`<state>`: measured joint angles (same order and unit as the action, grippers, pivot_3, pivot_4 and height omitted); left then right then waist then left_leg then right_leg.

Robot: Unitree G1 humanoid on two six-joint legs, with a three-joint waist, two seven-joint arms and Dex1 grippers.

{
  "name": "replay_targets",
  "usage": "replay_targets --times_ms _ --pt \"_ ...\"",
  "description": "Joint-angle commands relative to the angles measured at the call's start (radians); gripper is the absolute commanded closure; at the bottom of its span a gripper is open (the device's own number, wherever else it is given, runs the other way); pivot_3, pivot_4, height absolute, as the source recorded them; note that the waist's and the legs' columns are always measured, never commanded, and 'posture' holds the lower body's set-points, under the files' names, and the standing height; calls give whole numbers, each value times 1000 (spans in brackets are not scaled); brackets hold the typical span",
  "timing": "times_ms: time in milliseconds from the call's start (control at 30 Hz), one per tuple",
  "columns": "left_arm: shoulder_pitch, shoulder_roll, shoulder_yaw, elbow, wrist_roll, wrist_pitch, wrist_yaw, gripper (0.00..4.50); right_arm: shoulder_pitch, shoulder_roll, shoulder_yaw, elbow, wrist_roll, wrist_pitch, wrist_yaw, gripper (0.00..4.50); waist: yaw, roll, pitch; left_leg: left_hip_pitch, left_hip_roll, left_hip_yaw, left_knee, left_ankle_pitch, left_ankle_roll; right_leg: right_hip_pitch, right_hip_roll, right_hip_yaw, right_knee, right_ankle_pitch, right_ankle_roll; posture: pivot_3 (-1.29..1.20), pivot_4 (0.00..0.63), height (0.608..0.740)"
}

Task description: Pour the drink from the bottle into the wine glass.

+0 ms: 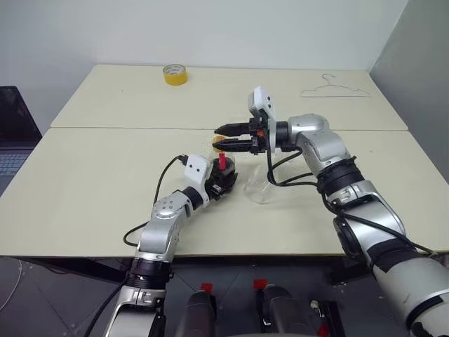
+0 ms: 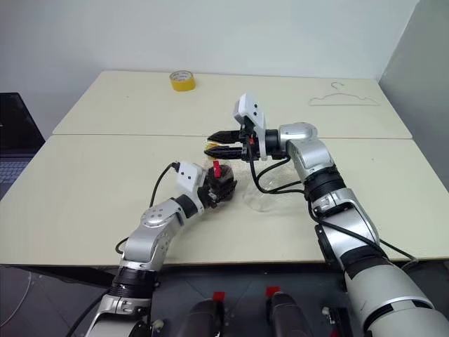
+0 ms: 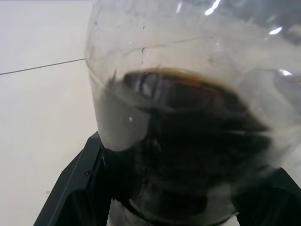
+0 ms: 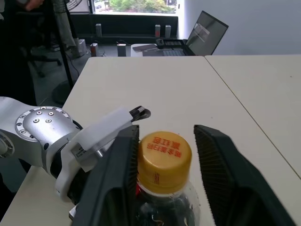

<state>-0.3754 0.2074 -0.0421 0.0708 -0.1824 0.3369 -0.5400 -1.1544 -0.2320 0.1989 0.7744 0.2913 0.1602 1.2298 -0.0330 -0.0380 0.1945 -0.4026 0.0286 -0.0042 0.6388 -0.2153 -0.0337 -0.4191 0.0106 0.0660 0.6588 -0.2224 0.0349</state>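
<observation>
Between the right gripper's [image 4: 164, 174] parted fingers sits the yellow cap [image 4: 164, 157] of the bottle [image 3: 188, 141] clamped by the left gripper [image 1: 223, 184]; an off-centre squeeze could slip off the cap.

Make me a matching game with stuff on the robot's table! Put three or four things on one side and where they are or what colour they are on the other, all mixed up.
Things:
1. tape roll
2. hanger
3. bottle
4. cap

Descriptions:
A. held in the left claw, dark drink inside
B. yellow, between the right claw's fingers
C. thin wire shape at the far right of the table
D. yellow ring at the far edge of the table

Pairs: 1-D, 2-C, 3-A, 4-B
</observation>
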Motion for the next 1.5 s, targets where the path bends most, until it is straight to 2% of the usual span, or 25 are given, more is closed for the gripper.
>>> replay_targets --times_ms 33,133,167,267,467,567,767,1100,1367,1467,1500 --pt "27 4 -33 21 -3 34 -22 1434 37 -26 -51 -125 23 71 -16 1209 1 0 0 0 0 0 0 0 0 0 0 0 0 0 0 0 150 740" --pt "20 3 -37 27 -2 35 -24 1434 89 -38 -61 -257 40 135 -35 104 1 0 0 0 0 1 -1 0 0 -1 0 1 0 0 0 0 150 740" --pt "17 3 -38 30 -2 34 -26 1434 107 -40 -70 -312 51 166 -52 44 1 0 0 0 0 1 -1 0 0 -1 0 1 0 0 0 0 150 740" --pt "11 2 -39 38 0 33 -29 1434 155 -43 -102 -481 99 272 -111 44 2 0 0 0 0 1 -2 0 0 -1 0 1 0 0 0 0 150 740" --pt "-3 -3 -32 76 34 15 24 1434 226 13 -136 -782 85 518 -453 44 3 1 0 0 0 0 -2 0 0 -1 0 1 0 0 -1 0 150 740" --pt "-9 -2 -38 102 57 3 55 1434 265 39 -101 -890 50 632 -589 44 3 1 0 1 0 0 -1 0 0 -1 -1 1 0 -3 -5 0 150 740" --pt "-14 -5 -46 116 67 -21 77 1434 307 163 -127 -1016 53 815 -823 44 2 1 -1 1 0 2 -1 0 0 -1 -1 2 0 -3 -6 0 150 740" --pt "-26 -13 -55 146 70 -36 96 1434 316 207 -71 -1023 8 880 -965 44 0 1 -1 1 1 2 -1 0 0 -1 -1 2 0 -3 -6 0 150 740" --pt "-21 -13 -59 143 68 -35 93 1434 315 226 -55 -982 -14 854 -1003 44 0 1 -1 1 1 2 -1 0 0 -1 0 2 -1 -3 -6 0 150 740" --pt "-21 -13 -58 144 68 -36 93 1434 315 234 -54 -979 -11 843 -1005 652 0 1 -1 1 1 2 -2 0 0 -1 0 2 -1 -3 -5 0 150 740" --pt "-21 -12 -57 144 68 -36 93 1434 314 237 -56 -978 -10 840 -1006 1010 0 1 -1 1 1 2 -2 0 0 -1 0 2 -1 -3 -5 0 150 740"
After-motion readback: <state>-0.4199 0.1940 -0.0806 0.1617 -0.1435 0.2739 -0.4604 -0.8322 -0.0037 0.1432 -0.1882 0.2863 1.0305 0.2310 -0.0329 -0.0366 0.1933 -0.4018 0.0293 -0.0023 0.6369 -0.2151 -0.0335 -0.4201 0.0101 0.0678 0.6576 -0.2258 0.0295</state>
